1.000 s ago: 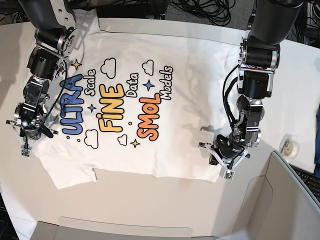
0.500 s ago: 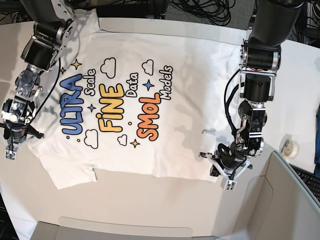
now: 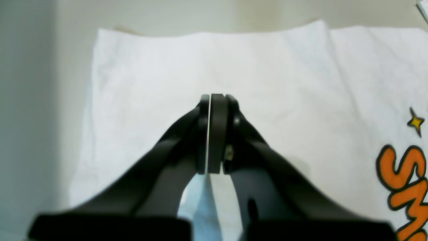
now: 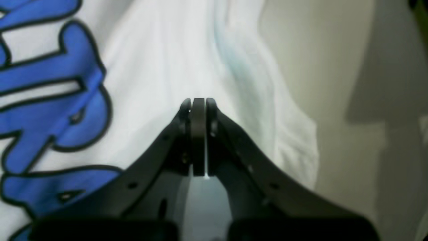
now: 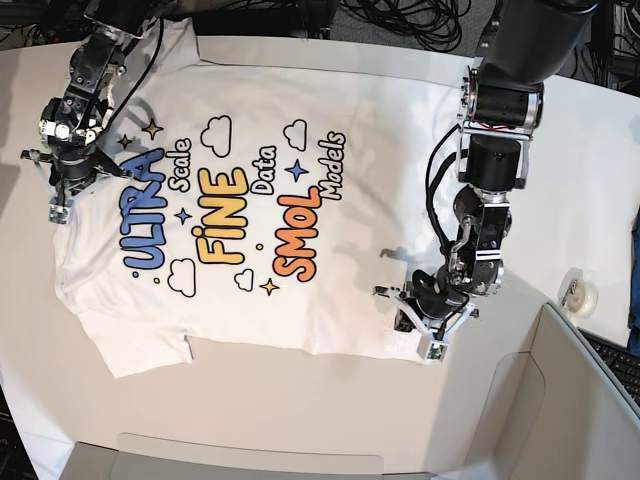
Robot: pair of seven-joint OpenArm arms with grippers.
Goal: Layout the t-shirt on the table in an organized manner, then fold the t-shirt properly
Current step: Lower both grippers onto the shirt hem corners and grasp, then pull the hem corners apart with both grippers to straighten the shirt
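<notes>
One t-shirt (image 5: 250,210) is seen spread print-up on the matte white surface (image 5: 300,400), worked by two arms. The left gripper (image 5: 428,322) is poised over a plain white corner of the cloth, its dark jaws pressed together with nothing between them. The right gripper (image 5: 68,185) is likewise closed and empty, above the wrinkled cloth edge beside the blue lettering (image 4: 43,100).

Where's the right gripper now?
Base view, left side: the right gripper, shut, sits at the t-shirt's edge beside the blue "ULTRA".
</notes>
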